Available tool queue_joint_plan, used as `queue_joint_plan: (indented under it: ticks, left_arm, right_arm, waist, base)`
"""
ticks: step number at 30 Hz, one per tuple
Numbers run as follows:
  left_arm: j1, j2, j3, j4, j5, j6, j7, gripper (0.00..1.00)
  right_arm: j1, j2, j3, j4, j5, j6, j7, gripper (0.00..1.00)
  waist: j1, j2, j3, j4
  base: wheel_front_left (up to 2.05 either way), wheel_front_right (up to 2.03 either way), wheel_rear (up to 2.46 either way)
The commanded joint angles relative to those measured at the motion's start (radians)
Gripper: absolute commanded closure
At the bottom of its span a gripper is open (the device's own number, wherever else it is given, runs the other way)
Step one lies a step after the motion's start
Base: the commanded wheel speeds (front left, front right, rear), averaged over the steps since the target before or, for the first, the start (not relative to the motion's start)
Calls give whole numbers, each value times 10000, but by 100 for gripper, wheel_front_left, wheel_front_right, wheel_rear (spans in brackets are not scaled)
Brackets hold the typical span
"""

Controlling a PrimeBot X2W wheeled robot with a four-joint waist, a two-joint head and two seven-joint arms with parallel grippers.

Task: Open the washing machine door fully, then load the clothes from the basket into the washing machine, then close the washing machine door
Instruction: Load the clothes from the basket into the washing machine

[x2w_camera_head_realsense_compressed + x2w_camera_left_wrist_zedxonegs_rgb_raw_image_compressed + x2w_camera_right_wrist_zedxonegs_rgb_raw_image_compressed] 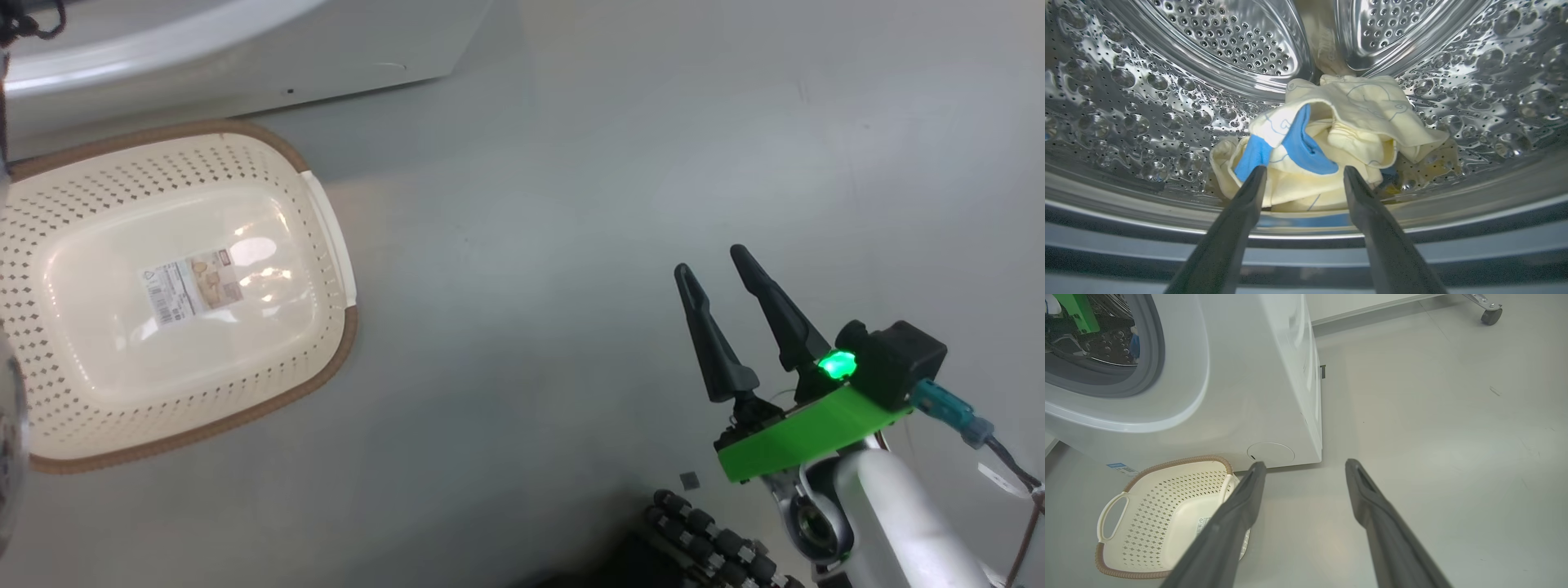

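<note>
Because the clothes (1331, 139) lie heaped inside the washing machine (1126, 102), the left gripper (1304, 173) hangs wide open and empty right by them, while the basket (82, 204) seems bare and the right gripper (710, 260) idles open, empty, above the floor (571, 245).

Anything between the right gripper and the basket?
Nothing. In the head view, only bare grey floor lies between the right gripper and the basket.
</note>
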Motion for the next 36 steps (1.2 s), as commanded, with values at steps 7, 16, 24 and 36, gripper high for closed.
queue_joint_plan:
  ticks: [7,16,24,36]
  left_arm:
    - [357,-137,133,-284,-388,-15,-759,0]
    - [1399,-838,397,-273,-1089,-374,-1783,0]
    - [2620,-1274,437,-306,-1584,-950,-2766,0]
    - [5169,-1459,-125,-1586,-2818,-1928,-3315,0]
  right_arm:
    - [40,-118,-31,-182,-212,-29,-65,0]
    - [134,-118,-623,-190,-489,-29,-65,0]
    - [152,-118,-1277,-352,-685,-29,-65,0]
    - [642,-297,-1774,-385,-968,-29,-65,0]
  waist:
    - [0,0,-594,453]
    - [0,0,-1333,1182]
    - [0,0,-1950,1838]
    - [0,0,-2863,2651]
  base:
    - [0,0,0]
    - [0,0,0]
    - [0,0,0]
    - [0,0,0]
